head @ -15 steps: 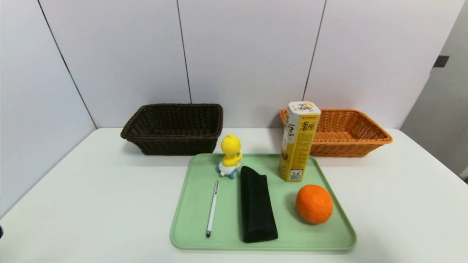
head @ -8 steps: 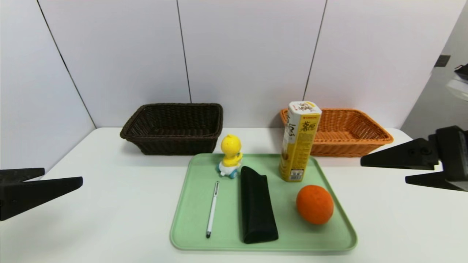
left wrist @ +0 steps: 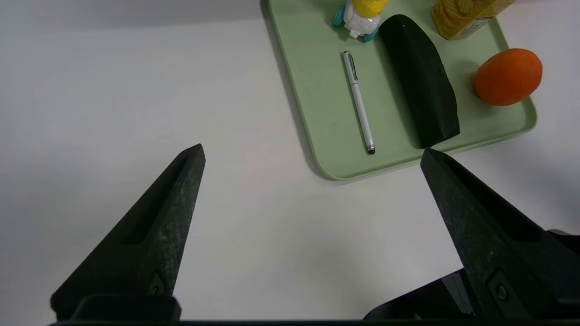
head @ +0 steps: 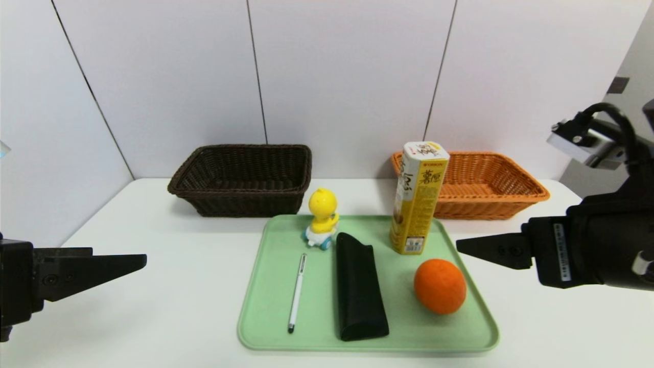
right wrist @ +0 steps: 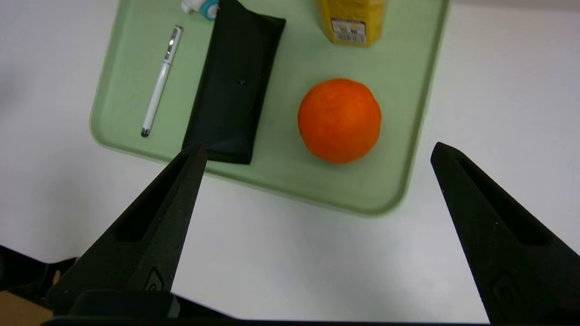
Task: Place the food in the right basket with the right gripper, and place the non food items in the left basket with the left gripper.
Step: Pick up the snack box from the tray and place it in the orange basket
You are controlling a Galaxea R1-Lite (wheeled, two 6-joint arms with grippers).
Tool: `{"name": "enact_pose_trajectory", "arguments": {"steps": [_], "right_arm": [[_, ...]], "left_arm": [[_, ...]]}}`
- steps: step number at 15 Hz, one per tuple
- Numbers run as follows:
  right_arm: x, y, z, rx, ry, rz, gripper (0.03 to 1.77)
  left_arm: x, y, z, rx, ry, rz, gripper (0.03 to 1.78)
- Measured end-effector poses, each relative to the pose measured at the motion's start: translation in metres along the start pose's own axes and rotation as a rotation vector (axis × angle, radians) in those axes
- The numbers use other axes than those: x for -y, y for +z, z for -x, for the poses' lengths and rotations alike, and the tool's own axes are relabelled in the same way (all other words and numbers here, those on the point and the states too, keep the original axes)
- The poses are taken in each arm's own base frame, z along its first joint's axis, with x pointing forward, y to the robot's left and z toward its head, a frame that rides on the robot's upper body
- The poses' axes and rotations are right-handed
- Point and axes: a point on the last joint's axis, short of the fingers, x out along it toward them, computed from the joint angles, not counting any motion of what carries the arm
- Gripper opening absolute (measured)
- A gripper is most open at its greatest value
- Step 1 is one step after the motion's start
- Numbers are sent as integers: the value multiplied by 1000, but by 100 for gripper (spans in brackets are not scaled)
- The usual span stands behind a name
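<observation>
At either edge of the head view, both arms have come in over the last second: the left end effector (head: 138,261) and right end effector (head: 462,245) now flank the green tray (head: 265,327), jaws spread wide, holding nothing. Sorting has therefore only begun. On the tray lie the orange (head: 439,285), upright snack carton (head: 418,197), pen (head: 296,292), black pouch (head: 358,286) and duck toy (head: 322,217). The brown basket (head: 240,179) and orange basket (head: 480,186) stand behind on the white surface (head: 153,296). The carton stands between the orange and its basket.
</observation>
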Motion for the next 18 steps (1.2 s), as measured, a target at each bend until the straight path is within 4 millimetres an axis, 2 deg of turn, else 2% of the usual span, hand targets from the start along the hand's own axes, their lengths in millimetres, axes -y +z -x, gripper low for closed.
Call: {"name": "enact_pose_trajectory", "arguments": {"steps": [4,6,10,13,18], "right_arm": [[-2,-23,-51,191,-9,178,171],[-5,-25,-67,301,-25,181,171],[-11,-27,-84,451,-34,131,171],[-8,-35,-93,438,-60,130,171],[-11,-29,-99,455,-96,111,171]], "left_arm": [[0,0,-1,-4,19,1,169],[0,-1,-1,-9,22,2,169],[2,-4,1,-24,21,3,169],[2,-6,3,-40,22,3,169],[4,-10,7,-52,15,0,169]]}}
